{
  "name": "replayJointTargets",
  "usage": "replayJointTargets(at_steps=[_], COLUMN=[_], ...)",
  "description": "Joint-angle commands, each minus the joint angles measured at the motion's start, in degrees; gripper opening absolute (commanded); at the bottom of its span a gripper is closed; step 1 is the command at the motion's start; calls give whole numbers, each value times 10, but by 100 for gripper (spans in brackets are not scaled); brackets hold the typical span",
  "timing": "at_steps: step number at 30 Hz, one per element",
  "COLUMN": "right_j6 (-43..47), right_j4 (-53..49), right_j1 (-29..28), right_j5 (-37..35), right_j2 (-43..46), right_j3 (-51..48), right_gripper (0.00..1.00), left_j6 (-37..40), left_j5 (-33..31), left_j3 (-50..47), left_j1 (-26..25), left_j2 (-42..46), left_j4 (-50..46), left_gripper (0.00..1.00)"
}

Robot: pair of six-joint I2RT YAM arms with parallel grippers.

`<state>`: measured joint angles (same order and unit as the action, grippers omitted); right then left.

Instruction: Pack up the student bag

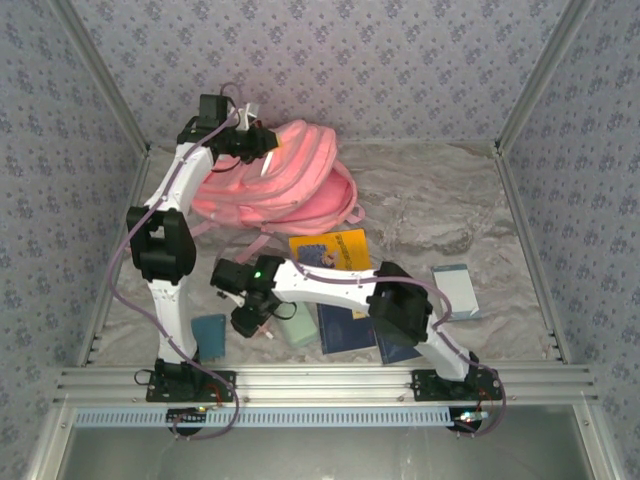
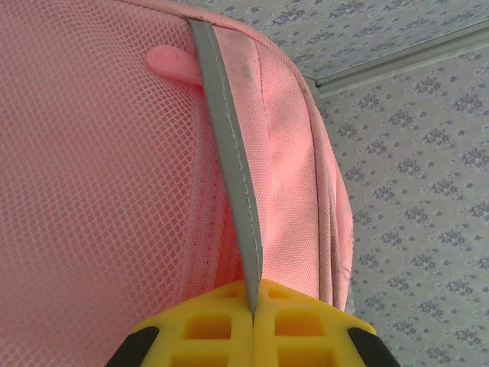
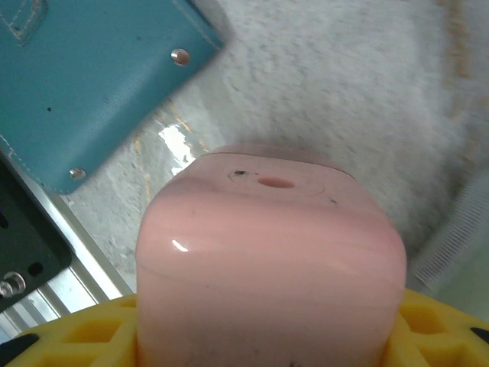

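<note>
The student bag (image 1: pixel 290 185), pink and soft, lies at the back left of the table. My left gripper (image 1: pixel 262 152) sits at its upper edge. In the left wrist view the yellow fingers (image 2: pixel 206 321) of my left gripper (image 2: pixel 252 297) are shut on a grey reflective strip (image 2: pixel 229 153) that runs over the bag's pink mesh (image 2: pixel 99 199). My right gripper (image 1: pixel 258 322) hangs low over the near left part of the table. In the right wrist view a glossy pink box (image 3: pixel 267 252) with rounded corners sits between the yellow fingers of my right gripper (image 3: pixel 267 329), touching both.
A teal wallet (image 1: pixel 209 335) (image 3: pixel 84 76) lies beside the right gripper, next to the near metal rail (image 3: pixel 69 267). A pale green item (image 1: pixel 298 326), dark blue books (image 1: pixel 345 330), a yellow book (image 1: pixel 335 250) and a white and blue pad (image 1: pixel 457 290) lie on the grey marble-patterned table top.
</note>
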<state>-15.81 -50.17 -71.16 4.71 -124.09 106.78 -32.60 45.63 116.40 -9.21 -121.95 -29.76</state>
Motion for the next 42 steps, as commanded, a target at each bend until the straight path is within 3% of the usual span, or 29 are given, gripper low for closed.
replayJointTargets(at_steps=[1, 4, 14, 21, 25, 32, 42], right_j6=[-31, -60, -163, -224, -246, -263, -306], right_j4=[51, 103, 244, 271, 321, 384, 444], right_j1=[33, 75, 283, 426, 484, 511, 485], right_j5=[-13, -9, 13, 3, 54, 99, 164], right_j2=[113, 190, 461, 556, 543, 459, 314], right_j3=[-53, -129, -379, -480, -496, -441, -341], right_gripper=[40, 37, 29, 28, 29, 30, 33], left_j6=[32, 58, 67, 75, 75, 84, 94], left_j5=[7, 7, 108, 143, 161, 198, 239], left_j3=[17, 32, 42, 62, 62, 43, 25], left_j1=[2, -11, -29, -51, -55, -55, -54], left_j2=[21, 27, 53, 65, 81, 112, 113], left_j4=[-5, -28, -7, -12, -7, 14, 40], left_gripper=[0, 0, 0, 0, 0, 0, 0])
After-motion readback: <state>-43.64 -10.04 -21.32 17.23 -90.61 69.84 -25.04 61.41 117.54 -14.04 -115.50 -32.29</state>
